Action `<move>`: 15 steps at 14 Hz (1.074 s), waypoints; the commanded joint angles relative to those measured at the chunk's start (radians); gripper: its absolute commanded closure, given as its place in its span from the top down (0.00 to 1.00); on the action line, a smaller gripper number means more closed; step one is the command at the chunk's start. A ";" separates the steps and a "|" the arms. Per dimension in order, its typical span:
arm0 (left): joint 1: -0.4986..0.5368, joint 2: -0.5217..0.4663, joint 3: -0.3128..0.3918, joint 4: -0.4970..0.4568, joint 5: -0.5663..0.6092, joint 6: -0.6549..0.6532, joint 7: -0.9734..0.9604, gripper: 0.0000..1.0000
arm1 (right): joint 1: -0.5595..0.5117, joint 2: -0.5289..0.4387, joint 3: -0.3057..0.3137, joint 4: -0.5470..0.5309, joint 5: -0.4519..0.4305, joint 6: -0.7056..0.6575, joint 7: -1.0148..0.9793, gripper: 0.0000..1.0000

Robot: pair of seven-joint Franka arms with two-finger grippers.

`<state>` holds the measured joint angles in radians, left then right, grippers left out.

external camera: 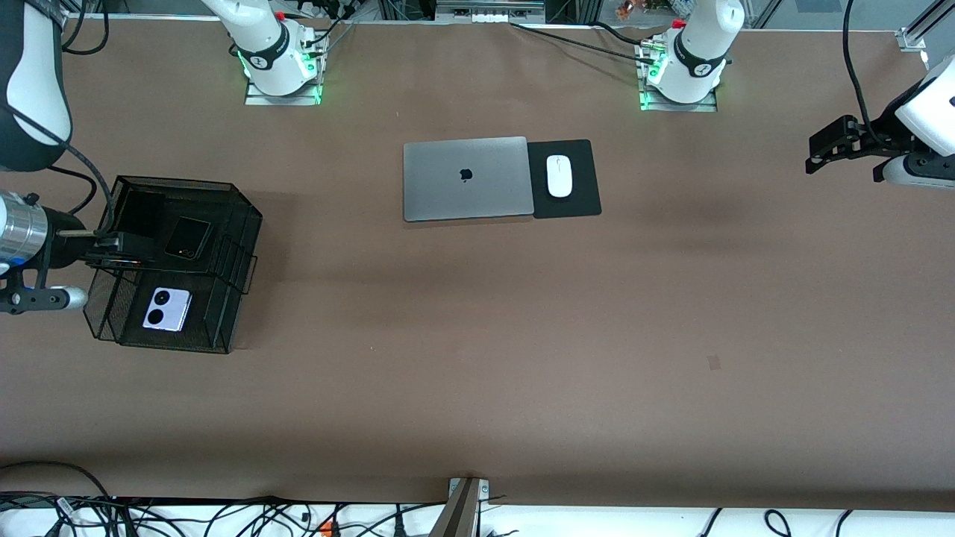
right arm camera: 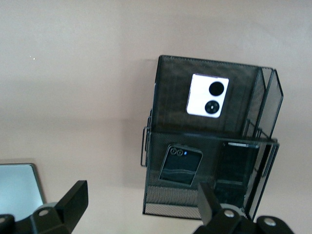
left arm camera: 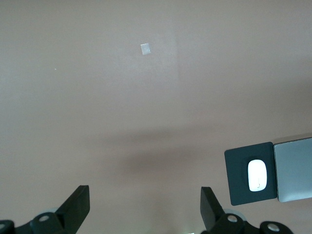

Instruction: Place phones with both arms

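Note:
A black mesh organizer (external camera: 224,298) stands toward the right arm's end of the table. The lavender-white phone (external camera: 166,309) (right arm camera: 208,95) lies flat in its compartment nearer the front camera. The small squarish black phone (external camera: 188,237) (right arm camera: 181,164) and the long slim black phone (right arm camera: 239,168) lie side by side in the farther compartment. My right gripper (external camera: 112,250) (right arm camera: 141,200) hangs open and empty over the organizer's outer edge. My left gripper (external camera: 815,155) (left arm camera: 145,202) is open and empty, held over bare table at the left arm's end.
A closed grey laptop (external camera: 466,177) (left arm camera: 294,168) lies mid-table, toward the robot bases. Beside it, a white mouse (external camera: 559,176) (left arm camera: 257,175) sits on a black pad (external camera: 582,201). A small grey mark (external camera: 714,362) (left arm camera: 145,48) is on the brown tabletop. Cables run along the table's front edge.

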<state>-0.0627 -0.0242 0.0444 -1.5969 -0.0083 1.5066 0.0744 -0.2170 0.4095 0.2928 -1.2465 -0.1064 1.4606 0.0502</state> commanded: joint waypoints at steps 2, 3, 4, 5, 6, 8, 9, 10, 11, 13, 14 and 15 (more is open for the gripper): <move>0.007 0.003 -0.003 0.009 -0.012 -0.008 0.015 1.00 | -0.001 -0.093 0.006 -0.046 0.016 -0.039 0.043 0.99; 0.007 0.003 -0.003 0.009 -0.012 -0.008 0.013 1.00 | 0.030 -0.113 -0.001 -0.065 0.019 -0.037 0.046 0.99; 0.007 0.003 -0.003 0.011 -0.012 -0.008 0.013 1.00 | 0.050 -0.115 -0.023 -0.079 0.019 -0.031 0.068 0.99; 0.007 0.003 -0.003 0.017 -0.012 -0.008 0.015 1.00 | 0.067 -0.116 -0.030 -0.080 0.019 -0.029 0.086 0.99; 0.007 0.004 -0.003 0.020 -0.012 -0.008 0.015 1.00 | 0.082 -0.116 -0.049 -0.082 0.020 -0.029 0.088 0.99; 0.007 0.004 -0.003 0.020 -0.012 -0.008 0.015 1.00 | 0.157 -0.118 -0.156 -0.102 0.046 -0.025 0.089 0.99; 0.007 0.004 -0.003 0.020 -0.012 -0.008 0.015 1.00 | 0.159 -0.121 -0.170 -0.106 0.075 -0.019 0.088 0.99; 0.007 0.004 -0.003 0.020 -0.012 -0.008 0.015 1.00 | 0.157 -0.120 -0.176 -0.107 0.088 -0.016 0.086 0.99; 0.007 0.006 -0.003 0.020 -0.012 -0.008 0.015 1.00 | 0.157 -0.115 -0.178 -0.107 0.090 -0.005 0.085 0.99; 0.007 0.004 -0.003 0.020 -0.012 -0.009 0.015 1.00 | 0.157 -0.113 -0.178 -0.113 0.090 -0.002 0.085 0.99; 0.009 0.004 -0.003 0.020 -0.012 -0.009 0.015 1.00 | 0.157 -0.113 -0.176 -0.120 0.090 0.004 0.085 0.99; 0.007 0.004 -0.003 0.020 -0.012 -0.009 0.015 1.00 | 0.159 -0.109 -0.175 -0.122 0.090 0.021 0.085 0.99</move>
<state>-0.0624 -0.0232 0.0445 -1.5945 -0.0083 1.5069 0.0744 -0.0685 0.3171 0.1260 -1.3378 -0.0356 1.4505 0.1299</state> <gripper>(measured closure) 0.000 0.004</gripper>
